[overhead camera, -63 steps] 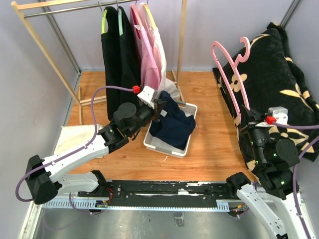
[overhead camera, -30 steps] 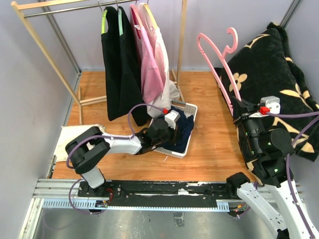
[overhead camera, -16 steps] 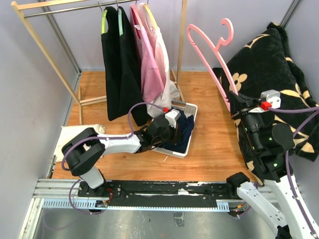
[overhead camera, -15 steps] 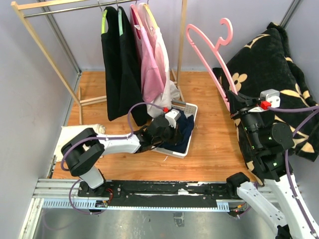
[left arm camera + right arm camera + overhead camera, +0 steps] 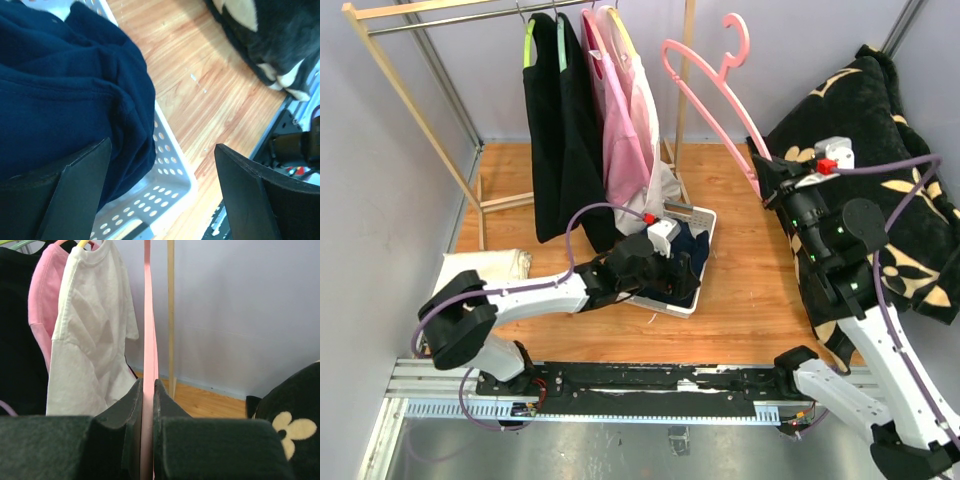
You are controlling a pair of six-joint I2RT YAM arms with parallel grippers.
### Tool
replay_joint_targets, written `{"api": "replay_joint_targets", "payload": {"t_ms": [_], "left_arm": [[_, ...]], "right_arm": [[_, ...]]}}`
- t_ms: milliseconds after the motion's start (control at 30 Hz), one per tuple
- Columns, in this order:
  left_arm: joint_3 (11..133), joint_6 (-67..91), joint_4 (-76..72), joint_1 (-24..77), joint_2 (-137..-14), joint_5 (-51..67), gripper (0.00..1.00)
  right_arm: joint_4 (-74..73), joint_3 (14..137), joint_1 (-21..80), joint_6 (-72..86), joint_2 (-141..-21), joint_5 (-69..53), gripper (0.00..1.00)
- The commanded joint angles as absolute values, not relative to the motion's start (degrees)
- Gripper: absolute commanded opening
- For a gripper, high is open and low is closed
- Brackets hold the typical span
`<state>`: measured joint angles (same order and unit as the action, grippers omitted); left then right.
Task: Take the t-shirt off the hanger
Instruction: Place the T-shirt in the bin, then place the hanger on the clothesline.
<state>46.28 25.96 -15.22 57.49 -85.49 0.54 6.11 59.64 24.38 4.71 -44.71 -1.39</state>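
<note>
The navy t-shirt (image 5: 688,258) lies bunched in the white perforated basket (image 5: 665,304), off its hanger. My left gripper (image 5: 667,266) hovers low over it, open, with nothing between its fingers. In the left wrist view the navy t-shirt (image 5: 65,85) fills the upper left, over the basket's rim (image 5: 172,167), and my left gripper (image 5: 162,150) spans both. My right gripper (image 5: 767,180) is shut on one end of the bare pink hanger (image 5: 705,75), holding it upright near the rack post. The right wrist view shows the hanger (image 5: 148,315) pinched edge-on in my right gripper (image 5: 148,386).
A wooden clothes rack (image 5: 685,80) at the back carries black shirts (image 5: 560,130), a pink shirt (image 5: 618,135) and a white shirt (image 5: 645,105). A black floral blanket (image 5: 890,160) lies at the right. A pale folded cloth (image 5: 480,268) rests at the left.
My left gripper has opened and let go of the navy t-shirt, which now lies in the basket. My right arm has carried the pink hanger left and up toward the rack.
</note>
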Motion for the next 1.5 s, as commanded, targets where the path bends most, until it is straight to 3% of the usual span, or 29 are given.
{"api": "replay_joint_targets", "payload": {"t_ms": [0, 667, 1467], "left_arm": [[47.9, 25.3, -12.5, 57.9, -79.6, -1.5, 0.89], [36.7, 25.2, -12.5, 57.9, -55.1, -7.0, 0.91], [31.9, 22.3, -12.5, 57.9, -41.8, -12.5, 0.92]], "right_arm": [[11.3, 64.3, 24.8, 4.6, -49.1, -2.4, 0.01], [17.6, 77.2, 24.8, 4.0, -67.5, -6.5, 0.01], [18.1, 94.2, 24.7, 6.4, -85.3, -12.9, 0.01]]}}
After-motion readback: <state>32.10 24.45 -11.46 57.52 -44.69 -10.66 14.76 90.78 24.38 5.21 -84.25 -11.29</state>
